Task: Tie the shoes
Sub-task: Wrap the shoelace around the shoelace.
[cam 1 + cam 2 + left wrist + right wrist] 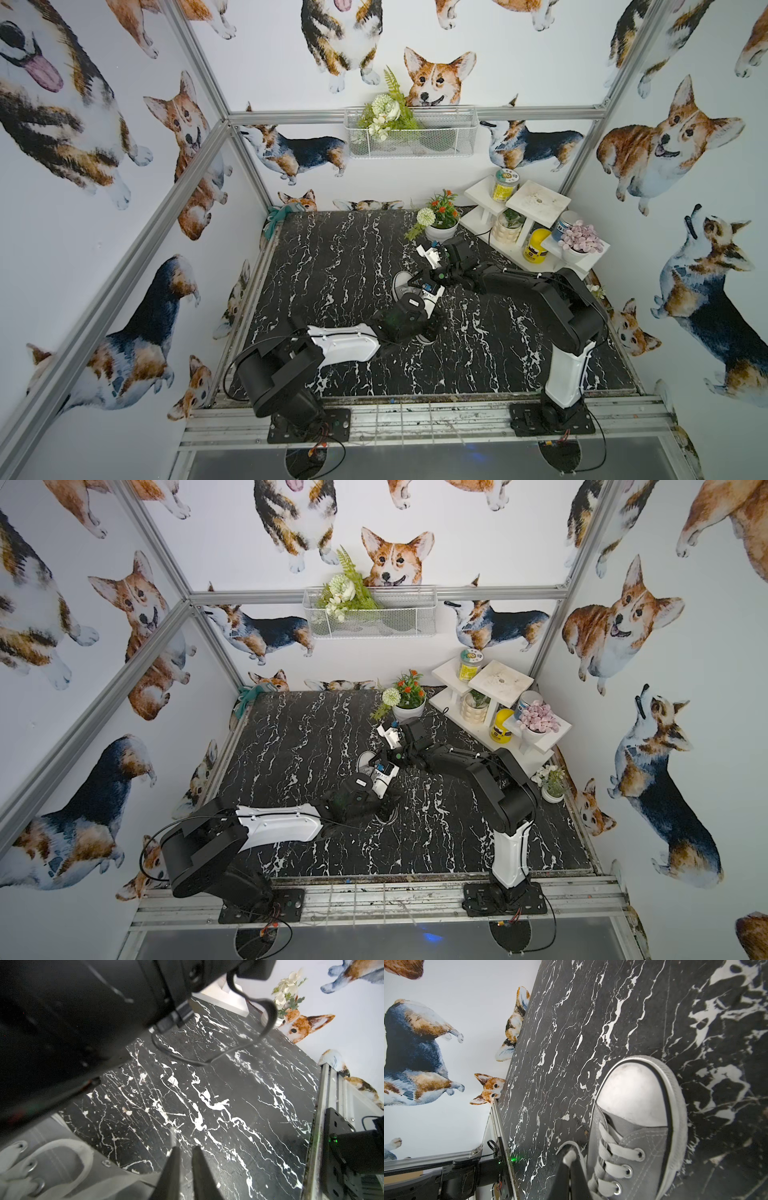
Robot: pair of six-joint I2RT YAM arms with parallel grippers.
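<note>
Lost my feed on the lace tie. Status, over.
Right pincer shut on white lace beside sneaker. Left pincer slightly open. Sneaker upright, no bow seen. Left wrist hides its heel from above.

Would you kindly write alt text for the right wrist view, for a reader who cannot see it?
The right hand, shut, pinches a loop of flat white lace beside a grey canvas sneaker with a white rubber toe cap. The sneaker stands on a black white-veined marble tabletop, with corgi-print wallpaper beyond it.

The sneaker (400,286) is mostly hidden beneath the arms in both top views.
</note>
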